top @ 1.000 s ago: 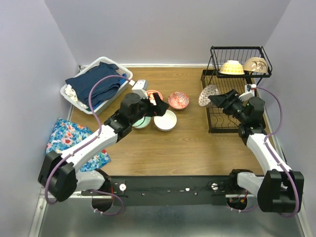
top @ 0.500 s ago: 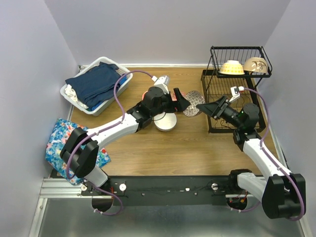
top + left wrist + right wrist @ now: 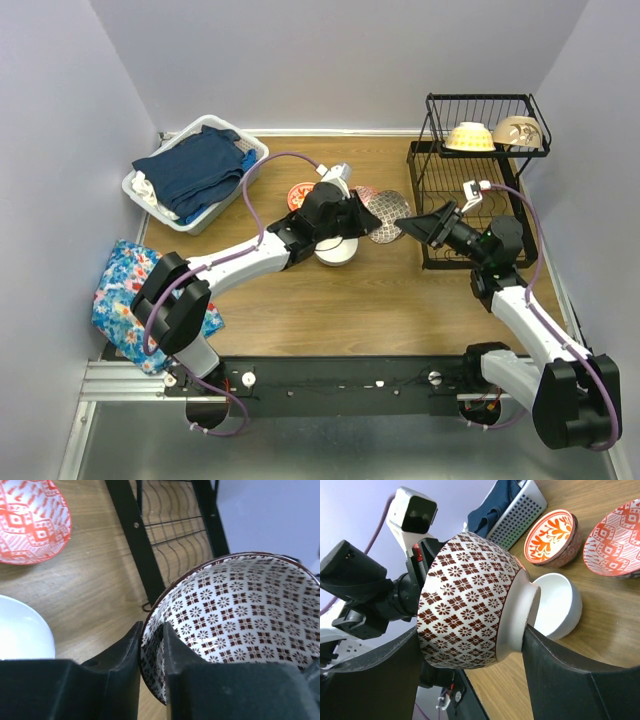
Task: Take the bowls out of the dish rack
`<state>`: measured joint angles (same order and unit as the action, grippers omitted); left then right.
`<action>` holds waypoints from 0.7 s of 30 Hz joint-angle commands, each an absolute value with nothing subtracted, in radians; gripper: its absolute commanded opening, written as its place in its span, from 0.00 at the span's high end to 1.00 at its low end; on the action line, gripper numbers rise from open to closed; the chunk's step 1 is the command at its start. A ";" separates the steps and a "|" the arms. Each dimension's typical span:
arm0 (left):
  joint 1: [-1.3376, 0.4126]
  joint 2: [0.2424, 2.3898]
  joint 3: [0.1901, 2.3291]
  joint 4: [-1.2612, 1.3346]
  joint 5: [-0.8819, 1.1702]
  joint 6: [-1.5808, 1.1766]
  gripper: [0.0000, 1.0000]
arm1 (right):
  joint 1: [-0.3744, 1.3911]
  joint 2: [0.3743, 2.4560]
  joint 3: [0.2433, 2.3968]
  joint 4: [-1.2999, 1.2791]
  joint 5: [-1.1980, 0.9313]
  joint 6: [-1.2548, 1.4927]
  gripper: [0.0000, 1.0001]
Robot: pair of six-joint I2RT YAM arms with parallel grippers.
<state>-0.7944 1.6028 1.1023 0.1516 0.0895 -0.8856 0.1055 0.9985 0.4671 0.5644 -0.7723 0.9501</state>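
Wood-grain table carries everything. The black wire dish rack stands at its far right, a white laundry basket of dark clothes sits at far left, and a blue floral cloth lies at near left. On the rack's upper tier sit a cream-yellow bowl and a beige bowl, side by side. Above the table, just left of the rack, the dark patterned bowl hangs tilted between both arms. The right gripper clamps it rim-to-foot, and the left gripper pinches its rim, one finger inside and one outside. Close beside them on the table sit a white bowl, a red patterned bowl and a red-orange floral bowl.
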 commanded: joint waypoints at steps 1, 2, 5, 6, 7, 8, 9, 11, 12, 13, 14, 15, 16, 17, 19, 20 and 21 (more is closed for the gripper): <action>-0.790 1.572 1.075 0.140 0.060 -0.874 0.92 | 0.118 0.963 0.469 0.632 -0.779 0.953 0.63; -0.790 1.568 1.077 0.132 0.057 -0.873 0.96 | 0.120 0.962 0.471 0.614 -0.776 0.948 0.61; -0.790 1.555 1.089 0.091 0.025 -0.836 1.00 | 0.121 0.954 0.477 0.565 -0.769 0.914 0.48; -0.788 1.551 1.104 0.074 0.009 -0.819 1.00 | 0.121 0.953 0.483 0.549 -0.767 0.896 0.33; -0.788 1.548 1.115 0.055 -0.026 -0.781 1.00 | 0.121 0.950 0.486 0.531 -0.764 0.882 0.26; -0.788 1.548 1.129 0.010 -0.046 -0.761 1.00 | 0.121 0.946 0.491 0.487 -0.759 0.867 0.20; -0.787 1.548 1.159 -0.003 -0.063 -0.740 1.00 | 0.120 0.943 0.497 0.462 -0.752 0.853 0.13; -0.778 1.554 1.190 -0.084 -0.116 -0.680 1.00 | 0.120 0.934 0.518 0.373 -0.741 0.798 0.08; -0.772 1.560 1.222 -0.107 -0.132 -0.660 1.00 | 0.121 0.933 0.526 0.339 -0.721 0.778 0.03; -0.767 1.565 1.239 -0.126 -0.147 -0.646 1.00 | 0.121 0.930 0.546 0.304 -0.709 0.735 0.02; -0.752 1.574 1.259 -0.164 -0.167 -0.615 1.00 | 0.123 0.927 0.557 0.235 -0.695 0.712 0.00; -0.743 1.592 1.299 -0.184 -0.176 -0.603 1.00 | 0.126 0.923 0.566 0.201 -0.671 0.687 0.00; -0.735 1.606 1.322 -0.204 -0.182 -0.589 1.00 | 0.127 0.923 0.578 0.169 -0.660 0.637 0.00; -0.720 1.620 1.345 -0.237 -0.192 -0.571 1.00 | 0.129 0.925 0.600 0.105 -0.647 0.614 0.00; -0.710 1.669 1.420 -0.268 -0.198 -0.523 1.00 | 0.137 0.920 0.623 0.049 -0.605 0.545 0.00; -0.706 1.689 1.446 -0.294 -0.199 -0.511 1.00 | 0.141 0.923 0.632 0.004 -0.589 0.525 0.00; -0.698 1.733 1.498 -0.308 -0.202 -0.487 1.00 | 0.146 0.923 0.649 -0.020 -0.560 0.509 0.00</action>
